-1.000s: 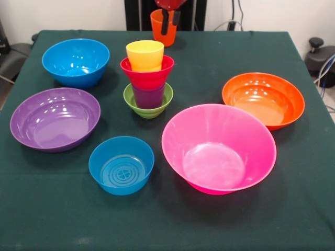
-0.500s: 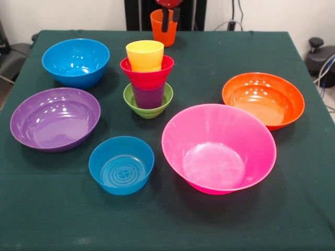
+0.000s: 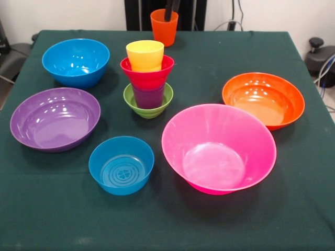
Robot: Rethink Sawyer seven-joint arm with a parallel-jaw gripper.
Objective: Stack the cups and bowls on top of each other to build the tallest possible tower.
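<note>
A tower stands left of centre on the green cloth: a green bowl (image 3: 149, 109) holds a purple cup (image 3: 148, 97), then a red bowl (image 3: 147, 76), then a yellow cup (image 3: 145, 55). An orange cup (image 3: 164, 31) stands upright and alone at the far edge. My gripper (image 3: 170, 10) shows only as a dark tip at the top edge, right at that cup's rim. Around the tower lie a blue bowl (image 3: 76, 61), a purple bowl (image 3: 55, 118), a small blue bowl (image 3: 121, 164), a large pink bowl (image 3: 218, 148) and an orange bowl (image 3: 263, 99).
The table (image 3: 209, 57) has a dark green cloth, and all bowls sit open side up. A grey object (image 3: 319, 55) with cables stands just off the right edge, and dark furniture (image 3: 10, 57) sits off the left edge.
The gripper has risen towards the top edge, so less of it shows now. The orange cup has stayed in its place on the table, and nothing else moved.
</note>
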